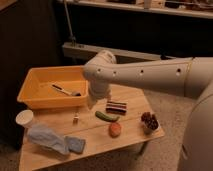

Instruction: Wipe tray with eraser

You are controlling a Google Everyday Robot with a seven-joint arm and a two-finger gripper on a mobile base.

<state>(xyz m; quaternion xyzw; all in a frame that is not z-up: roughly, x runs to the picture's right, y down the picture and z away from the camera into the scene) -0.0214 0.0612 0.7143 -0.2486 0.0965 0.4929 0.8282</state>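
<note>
The eraser (116,107), a small flat block with black and white stripes, lies on the wooden table (130,142) to the right of the tray. The yellow-orange tray (35,95) stands at the table's back left with a thin marker pen (62,90) inside it. My white arm reaches in from the right. My gripper (92,102) hangs down by the tray's right front corner, just left of the eraser and apart from it.
A green vegetable (106,116), an orange round item (115,129) and a cup of dark fruit (149,121) lie in front of and to the right of the eraser. A white cup (24,118), a blue cloth (49,138), a blue pad (76,144) and a small object (76,119) are at front left.
</note>
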